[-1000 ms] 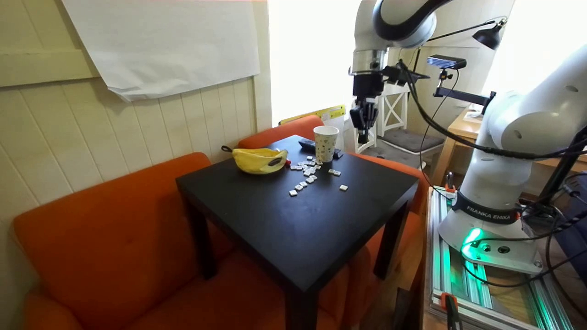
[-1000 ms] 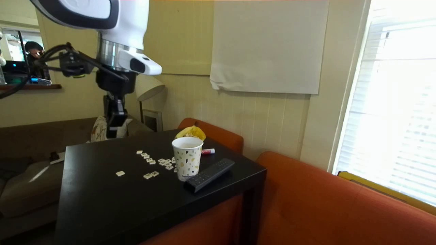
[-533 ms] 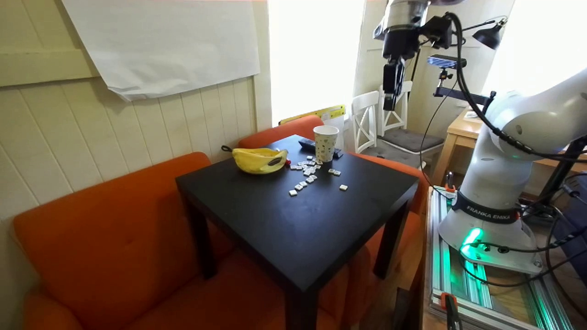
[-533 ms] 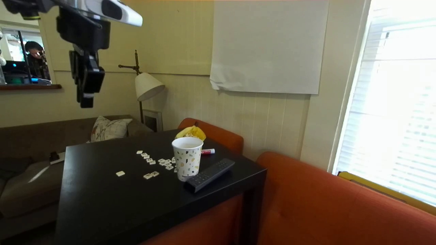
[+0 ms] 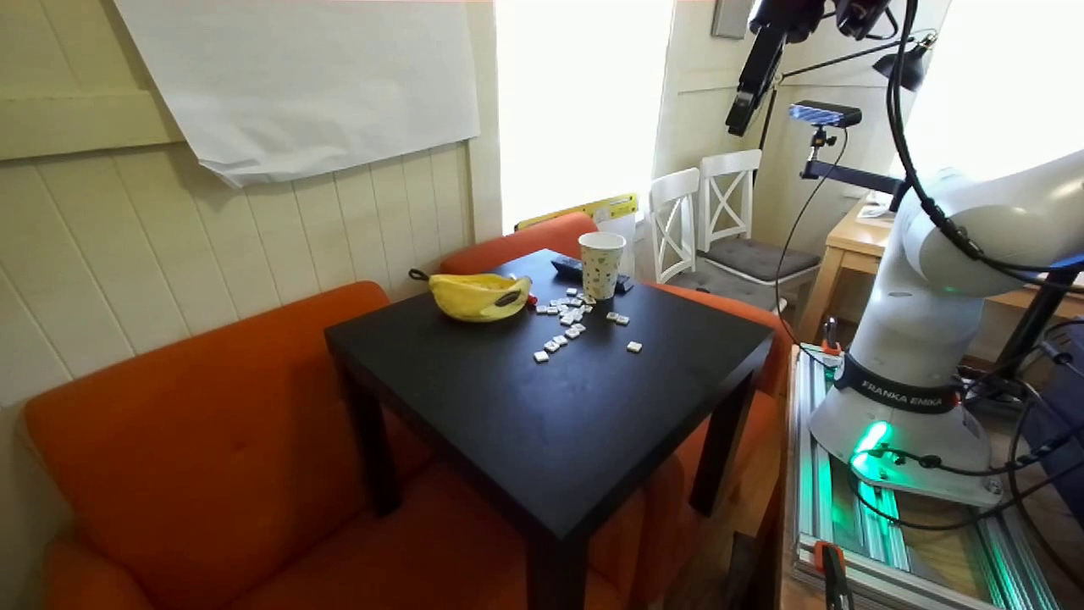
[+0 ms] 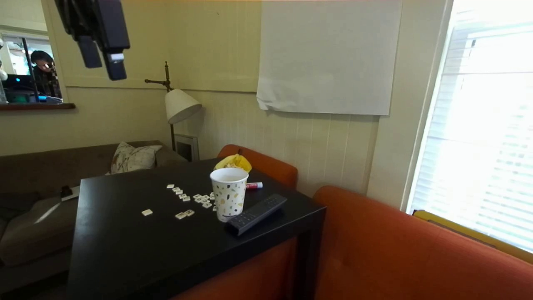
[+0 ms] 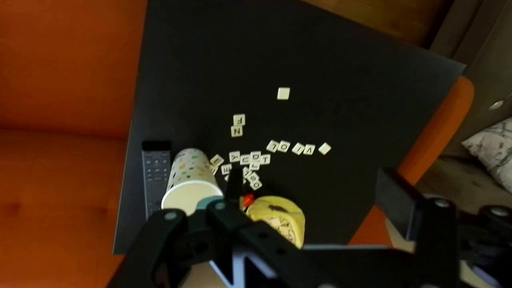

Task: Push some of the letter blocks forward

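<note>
The gripper [image 7: 310,182] hangs high, fingers spread apart. Only the wrist view lets me read the letter blocks [image 7: 255,156], scattered on the black table [image 7: 208,72] by the cup [image 7: 190,170], one crooked row's long axis pointing away from it.

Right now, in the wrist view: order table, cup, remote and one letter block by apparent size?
1. Table
2. Cup and remote, unranked: close in apparent size, both partly hidden, and the upright cup rises nearer the camera
3. Letter block, far smaller
</note>
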Motion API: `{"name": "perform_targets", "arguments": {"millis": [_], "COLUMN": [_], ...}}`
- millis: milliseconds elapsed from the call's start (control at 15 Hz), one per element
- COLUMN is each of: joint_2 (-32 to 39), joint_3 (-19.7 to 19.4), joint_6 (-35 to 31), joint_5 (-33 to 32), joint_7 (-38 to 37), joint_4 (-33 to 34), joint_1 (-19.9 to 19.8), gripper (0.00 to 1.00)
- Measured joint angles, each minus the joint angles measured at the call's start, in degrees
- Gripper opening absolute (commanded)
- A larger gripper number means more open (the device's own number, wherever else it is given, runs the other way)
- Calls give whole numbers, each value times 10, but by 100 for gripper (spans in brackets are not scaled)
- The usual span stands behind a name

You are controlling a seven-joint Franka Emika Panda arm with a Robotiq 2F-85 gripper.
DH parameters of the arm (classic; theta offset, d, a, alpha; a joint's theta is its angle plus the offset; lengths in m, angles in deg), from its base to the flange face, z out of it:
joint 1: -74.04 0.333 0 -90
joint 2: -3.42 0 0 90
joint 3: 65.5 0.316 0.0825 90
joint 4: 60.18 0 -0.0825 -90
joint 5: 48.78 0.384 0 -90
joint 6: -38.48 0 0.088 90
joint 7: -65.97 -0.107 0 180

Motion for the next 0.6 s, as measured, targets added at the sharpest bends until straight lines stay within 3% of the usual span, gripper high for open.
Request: {"name": "perform_targets", "arguments": {"millis": [200,600], "joint_2": [-20,-26], "joint_3": [6,12], "joint_6": [-68,-80], "joint_5": [-13,-13], "joint_7": [-3,-4], "joint_4": [-12,-20], "joint_1": [-9,-15], "gripper": [100,100]}}
